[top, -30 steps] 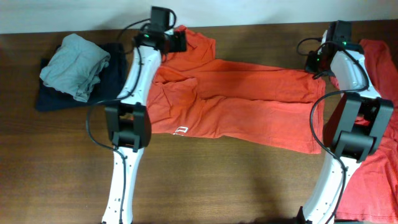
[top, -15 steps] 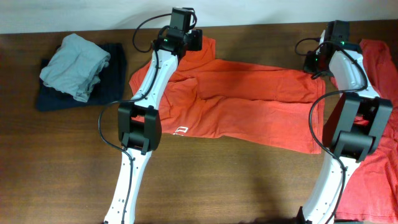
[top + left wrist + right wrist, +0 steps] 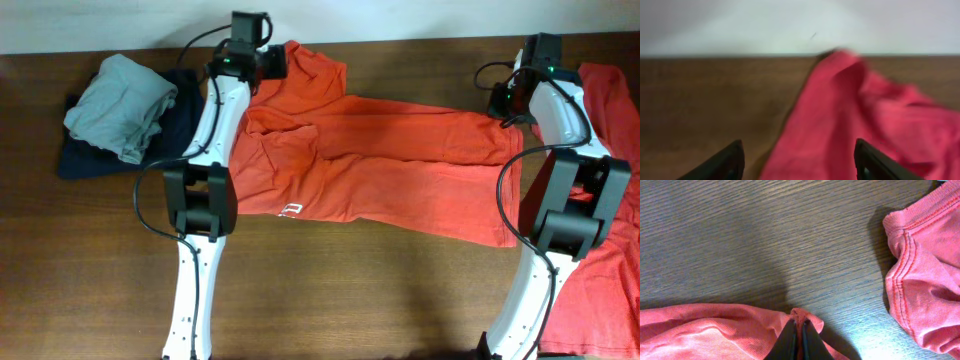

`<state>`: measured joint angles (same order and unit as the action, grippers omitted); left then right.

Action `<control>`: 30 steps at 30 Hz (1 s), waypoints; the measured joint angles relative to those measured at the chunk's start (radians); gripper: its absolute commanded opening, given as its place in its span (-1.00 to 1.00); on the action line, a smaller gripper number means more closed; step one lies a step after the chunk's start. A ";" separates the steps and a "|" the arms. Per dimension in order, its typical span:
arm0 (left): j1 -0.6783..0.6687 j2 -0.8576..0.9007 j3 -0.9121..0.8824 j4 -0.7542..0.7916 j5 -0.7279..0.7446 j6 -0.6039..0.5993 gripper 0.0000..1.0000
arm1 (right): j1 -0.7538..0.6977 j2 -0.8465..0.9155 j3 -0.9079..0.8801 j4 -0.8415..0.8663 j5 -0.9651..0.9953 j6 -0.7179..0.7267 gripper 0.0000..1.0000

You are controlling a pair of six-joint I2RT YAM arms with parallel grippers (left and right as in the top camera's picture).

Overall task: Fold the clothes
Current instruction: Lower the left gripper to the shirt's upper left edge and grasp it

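White print [image 3: 290, 210] on the T-shirt [image 3: 400, 165]; too small to read.

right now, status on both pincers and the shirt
left pincer open over orange T-shirt's sleeve. right pincer shut on its edge. shirt partly folded. second orange shirt lies far right.

Between the left arm [image 3: 205, 200] and the right arm [image 3: 560, 200], which both stretch from the near edge to the far side, the near strip of the desk [image 3: 370, 300] is bare wood. The partly folded orange T-shirt [image 3: 400, 170] covers the middle. A pile of grey and dark clothes [image 3: 120, 115] fills the far left, just beside the left arm; the wood nearer than it is open. A second orange shirt [image 3: 610, 270] blocks the right edge.

On the far side, bare wood separates the two shirts beside the right gripper [image 3: 796, 326], whose jaws are closed on the T-shirt's edge. The left gripper [image 3: 799, 165], jaws apart, faces the sleeve, with the pile of clothes on its left.
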<state>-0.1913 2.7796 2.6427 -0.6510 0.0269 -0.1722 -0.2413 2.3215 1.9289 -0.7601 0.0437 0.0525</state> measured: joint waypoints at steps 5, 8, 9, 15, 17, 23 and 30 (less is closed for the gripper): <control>0.014 0.015 0.000 -0.089 0.000 -0.002 0.03 | 0.000 0.000 0.000 0.000 0.000 0.000 -0.90; 0.016 0.016 0.000 -0.140 0.007 0.000 -0.09 | 0.000 0.000 0.000 0.000 0.000 0.000 -0.90; 0.016 0.016 0.000 -0.160 0.011 0.000 -0.14 | 0.000 0.000 0.000 0.000 0.000 0.000 -0.90; 0.017 0.016 0.005 -0.259 0.007 0.005 -0.44 | 0.000 0.000 0.000 0.000 0.000 0.000 -0.90; 0.017 0.016 0.014 -0.304 -0.018 0.005 -0.48 | 0.000 0.000 0.000 0.000 0.000 0.000 -0.89; 0.017 0.006 0.030 -0.465 -0.084 0.004 -0.34 | 0.000 0.000 0.000 0.000 0.000 0.001 -0.89; 0.018 0.018 0.111 -0.520 -0.107 0.000 0.67 | 0.000 0.000 0.000 0.004 0.000 0.001 -0.88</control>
<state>-0.1730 2.7972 2.7541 -1.1706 -0.0803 -0.1722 -0.2413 2.3215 1.9289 -0.7563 0.0437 0.0532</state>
